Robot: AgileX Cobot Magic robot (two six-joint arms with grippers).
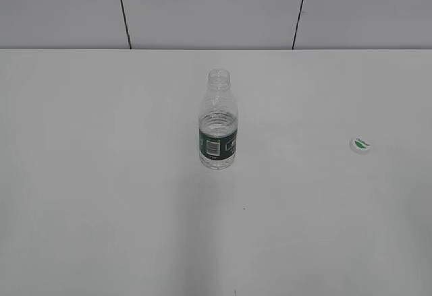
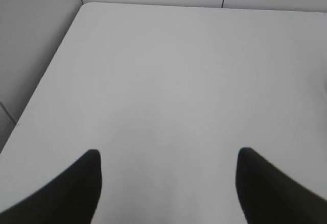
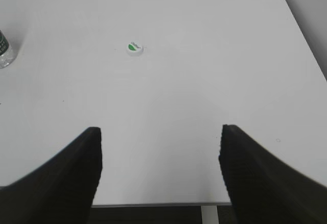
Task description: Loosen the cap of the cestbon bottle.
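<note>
The cestbon bottle (image 1: 219, 122) stands upright at the table's middle, clear with a dark green label band, and its neck is open with no cap on it. Its lower edge shows at the left border of the right wrist view (image 3: 5, 52). The cap (image 1: 362, 145), white with a green leaf mark, lies flat on the table far to the bottle's right, also in the right wrist view (image 3: 135, 48). My left gripper (image 2: 168, 155) is open and empty over bare table. My right gripper (image 3: 159, 132) is open and empty near the table's front edge, well short of the cap.
The white table (image 1: 101, 195) runs to a grey panelled wall (image 1: 202, 6) at the back. The left wrist view shows the table's left edge and rounded far corner (image 2: 84, 7). The right wrist view shows the front edge (image 3: 158, 203) and right edge (image 3: 301, 35).
</note>
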